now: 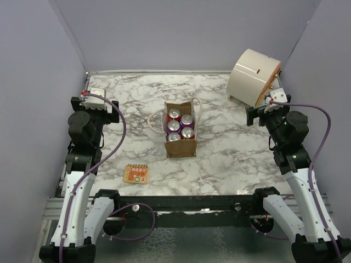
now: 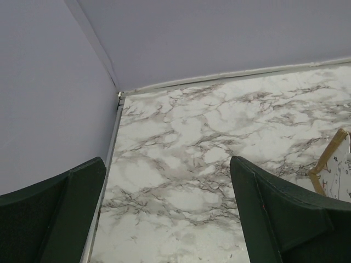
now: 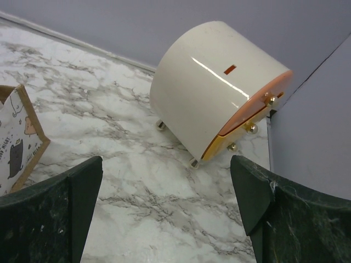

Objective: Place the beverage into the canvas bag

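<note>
Marble table (image 1: 230, 159) | canvas bag (image 1: 181, 148) upright | left end effector (image 2: 167, 164) apart | right end effector (image 3: 166, 164) apart

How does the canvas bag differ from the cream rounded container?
The canvas bag is tan, boxy and open-topped, showing five cans; the cream container is glossy and rounded. The bag stands mid-table; the container sits in the far right corner. Both rest on the marble table.

canvas bag (image 3: 16, 137) partly off-frame

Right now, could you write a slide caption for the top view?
Five cans sit in the canvas bag at mid-table; left gripper and right gripper open, apart from it.
</note>
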